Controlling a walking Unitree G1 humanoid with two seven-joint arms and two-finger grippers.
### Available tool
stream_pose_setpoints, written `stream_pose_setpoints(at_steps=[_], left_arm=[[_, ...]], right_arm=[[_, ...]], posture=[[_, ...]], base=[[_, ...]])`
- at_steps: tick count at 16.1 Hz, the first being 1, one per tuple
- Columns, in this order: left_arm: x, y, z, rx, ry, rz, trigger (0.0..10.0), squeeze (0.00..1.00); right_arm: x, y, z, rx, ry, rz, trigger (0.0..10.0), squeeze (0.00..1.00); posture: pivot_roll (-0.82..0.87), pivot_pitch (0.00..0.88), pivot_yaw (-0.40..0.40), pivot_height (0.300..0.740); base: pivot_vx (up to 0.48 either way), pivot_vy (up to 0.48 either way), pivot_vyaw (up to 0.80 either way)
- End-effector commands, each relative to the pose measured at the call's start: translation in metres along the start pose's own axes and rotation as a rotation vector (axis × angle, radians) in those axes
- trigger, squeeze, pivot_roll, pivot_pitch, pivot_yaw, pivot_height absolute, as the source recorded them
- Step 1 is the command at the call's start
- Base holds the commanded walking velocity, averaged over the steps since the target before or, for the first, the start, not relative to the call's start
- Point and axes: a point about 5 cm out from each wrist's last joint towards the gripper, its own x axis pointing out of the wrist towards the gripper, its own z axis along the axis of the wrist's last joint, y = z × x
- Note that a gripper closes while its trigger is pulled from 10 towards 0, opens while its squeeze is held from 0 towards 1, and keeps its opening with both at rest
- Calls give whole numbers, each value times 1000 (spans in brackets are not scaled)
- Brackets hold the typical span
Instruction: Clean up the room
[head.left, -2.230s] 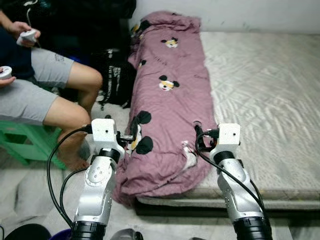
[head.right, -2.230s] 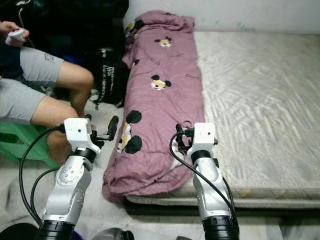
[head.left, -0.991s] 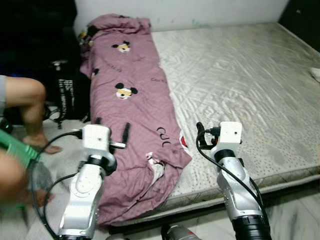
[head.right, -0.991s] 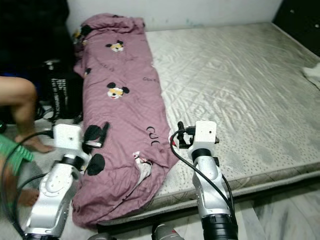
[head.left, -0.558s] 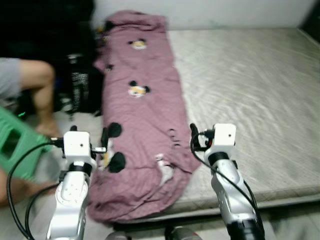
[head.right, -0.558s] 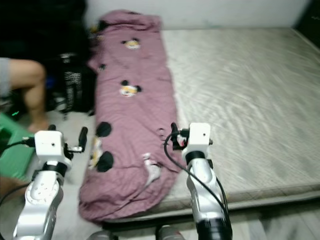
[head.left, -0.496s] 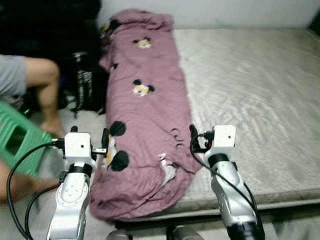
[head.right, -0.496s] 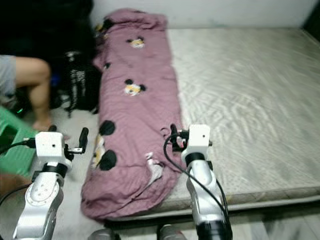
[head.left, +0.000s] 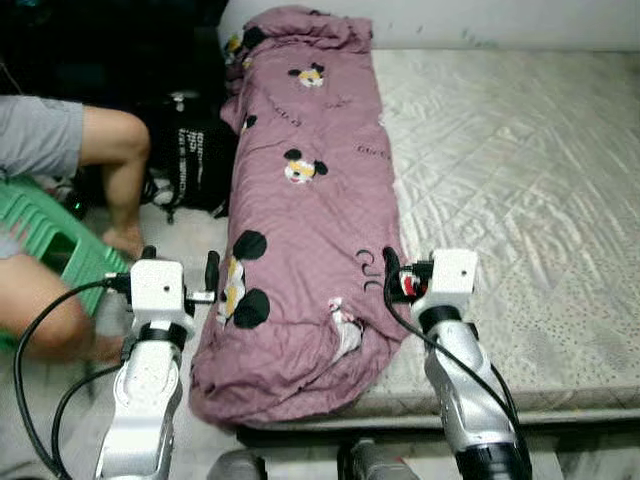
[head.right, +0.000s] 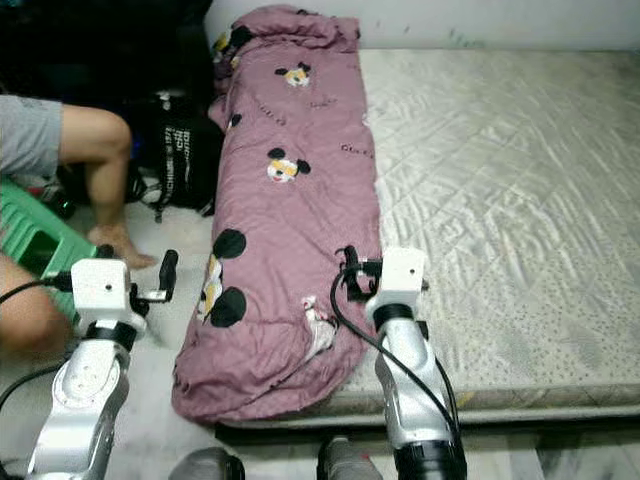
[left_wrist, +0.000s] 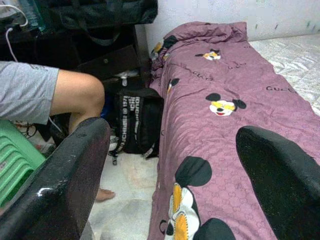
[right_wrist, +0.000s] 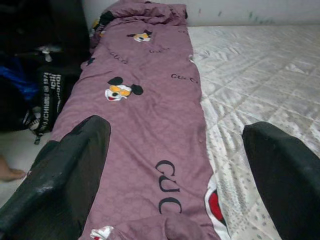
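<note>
Grey quilted mattress (head.left: 510, 170) lies low on a pale floor against a light wall. Along its edge a purple blanket (head.left: 305, 200) printed with cartoon mouse heads stretches away from both claws, bunched at the far end by the wall and sagging over the near corner of the bed.

Left claw (head.left: 180, 268) hovers above the floor just beside the blanket's near hanging end, its fingers (left_wrist: 65, 185) spread wide and holding nothing; the blanket lies ahead of it and to its right. Right claw (head.right: 347, 270) hovers over the blanket's near end, close to the seam where cloth meets bare mattress, fingers (right_wrist: 70, 170) likewise wide apart and empty; the printed black lettering sits just ahead of it.

Left of the left claw, a person (head.left: 70, 150) in grey shorts sits on a green plastic stool (head.left: 45, 250), bare foot on the floor. Ahead of that claw, a black bag (head.left: 190, 150) with white lettering stands on the floor against the blanket's side, with dark furniture behind it.
</note>
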Motion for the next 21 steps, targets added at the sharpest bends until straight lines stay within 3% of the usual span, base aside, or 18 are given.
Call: stream_pose_setpoints(at_steps=[1, 6, 12, 16, 21], left_arm=[[1, -1, 1, 6, -8, -1, 10000, 0], [2, -4, 1, 7, -5, -9, 10000, 0], [3, -7, 1, 9, -11, -4, 10000, 0], [4, -8, 1, -1, -9, -7, 10000, 0], [6, -8, 1, -8, -5, -3, 10000, 0]], right_arm=[[0, 1, -1, 10, 3, 7, 10000, 0], [3, 1, 0, 9, 3, 18, 10000, 0], [4, 1, -1, 4, 6, 26, 10000, 0], [4, 2, -1, 3, 10, 27, 10000, 0], [5, 2, -2, 8, 11, 27, 10000, 0]], posture=[[29, 124, 9, 676], [33, 121, -2, 634], [31, 120, -6, 634], [28, 122, -4, 580], [27, 129, -2, 560]], base=[[0, 0, 0], [0, 0, 0], [0, 0, 0], [0, 0, 0], [0, 0, 0]])
